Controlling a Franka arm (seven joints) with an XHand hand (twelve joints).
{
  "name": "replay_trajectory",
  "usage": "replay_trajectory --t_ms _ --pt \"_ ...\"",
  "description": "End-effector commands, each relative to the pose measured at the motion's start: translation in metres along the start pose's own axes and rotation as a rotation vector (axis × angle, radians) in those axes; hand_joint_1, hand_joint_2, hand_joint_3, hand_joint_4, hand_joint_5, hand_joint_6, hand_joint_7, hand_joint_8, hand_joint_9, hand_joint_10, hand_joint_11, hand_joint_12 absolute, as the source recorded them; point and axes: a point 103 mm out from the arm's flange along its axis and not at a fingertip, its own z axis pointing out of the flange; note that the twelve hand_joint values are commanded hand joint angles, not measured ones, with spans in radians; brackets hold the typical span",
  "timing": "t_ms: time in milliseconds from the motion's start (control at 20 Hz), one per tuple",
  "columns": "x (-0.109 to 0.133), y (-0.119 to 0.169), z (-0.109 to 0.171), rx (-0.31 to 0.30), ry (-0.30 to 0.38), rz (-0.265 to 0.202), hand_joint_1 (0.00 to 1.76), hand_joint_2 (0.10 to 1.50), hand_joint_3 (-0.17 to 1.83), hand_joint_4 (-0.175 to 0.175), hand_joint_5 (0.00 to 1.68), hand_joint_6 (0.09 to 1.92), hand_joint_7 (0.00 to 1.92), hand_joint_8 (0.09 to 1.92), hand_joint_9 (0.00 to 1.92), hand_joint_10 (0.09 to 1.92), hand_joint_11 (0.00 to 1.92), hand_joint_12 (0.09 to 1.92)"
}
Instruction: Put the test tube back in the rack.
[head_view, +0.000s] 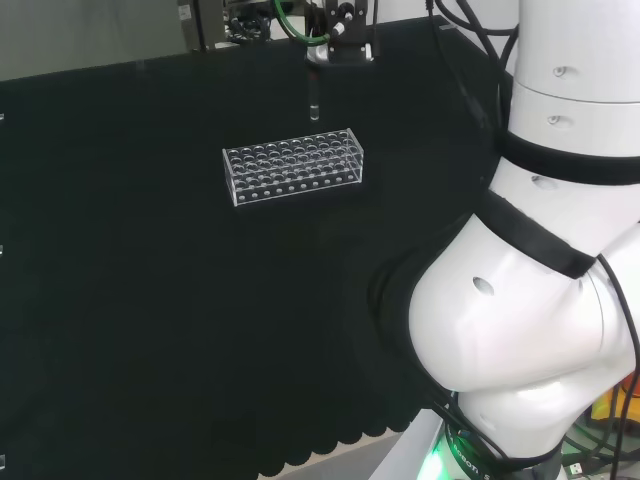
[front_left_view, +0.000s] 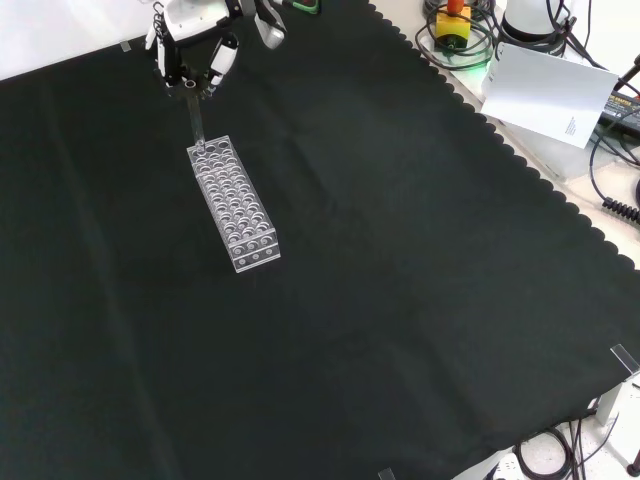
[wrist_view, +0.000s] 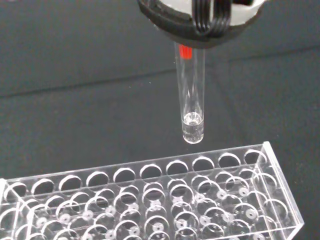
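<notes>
Hand (front_left_view: 195, 50) pinches test tube (wrist_view: 191, 95) upright, tip just above rack (wrist_view: 165, 200) edge row. Risk: tip slightly off-hole, catches rim w/ descent, tube tilts or rack shifts.

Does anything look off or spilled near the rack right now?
Nothing stands out. The robot hand holds the test tube upright just above the clear rack. The rack sits flat on the black cloth, with no spill visible.

White rounded arm links (head_view: 520, 320), black bands, black-and-white hand (front_left_view: 195, 40)
</notes>
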Motion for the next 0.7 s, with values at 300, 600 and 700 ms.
replay_trajectory --t_ms 300,600,700 --pt "-0.0125 0.0019 0.0181 0.038 -0.030 0.025 1.42 0.98 0.00 -0.175 1.27 0.29 1.31 0.84 1.26 0.38 0.69 1.25" --pt "-0.0110 0.0071 0.0198 0.056 0.022 0.045 1.42 0.98 0.00 -0.175 1.27 0.29 1.31 0.84 1.26 0.38 0.69 1.25" --pt "-0.0093 0.0108 0.0192 0.058 0.028 0.042 1.42 0.98 0.00 -0.175 1.27 0.28 1.31 0.85 1.26 0.38 0.69 1.25"
